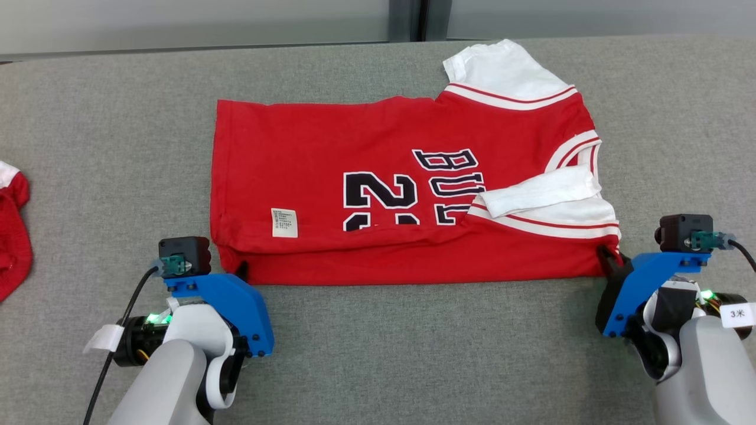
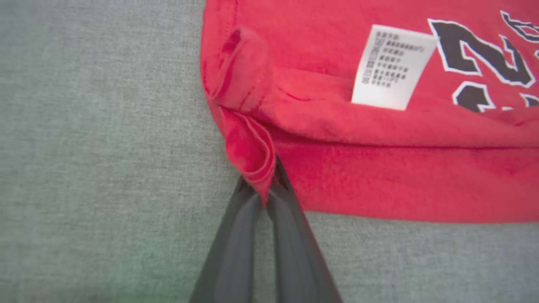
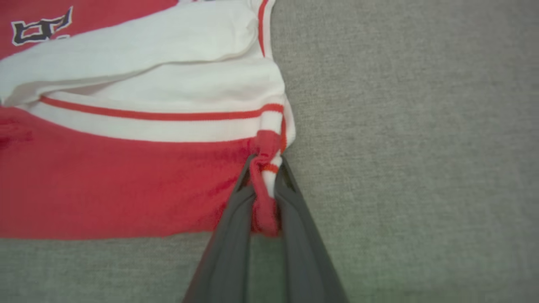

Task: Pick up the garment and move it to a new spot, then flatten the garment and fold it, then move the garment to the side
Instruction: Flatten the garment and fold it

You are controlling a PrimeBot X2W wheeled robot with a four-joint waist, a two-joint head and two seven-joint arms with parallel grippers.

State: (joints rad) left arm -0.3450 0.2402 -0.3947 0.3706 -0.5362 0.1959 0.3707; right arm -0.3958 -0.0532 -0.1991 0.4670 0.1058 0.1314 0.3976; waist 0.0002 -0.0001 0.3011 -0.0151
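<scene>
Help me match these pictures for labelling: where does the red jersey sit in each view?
Head view: jersey across the middle.
Left wrist view: jersey upper right, corner in left pincer.
Right wrist view: jersey left half, corner in right pincer.
Shared landmark: its black print.

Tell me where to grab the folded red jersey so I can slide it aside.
Take the jersey by its two near corners, coming in low from the robot's side: the folded near edge stacks the layers there. The left end effector and right end effector pinch exactly those corners.
</scene>
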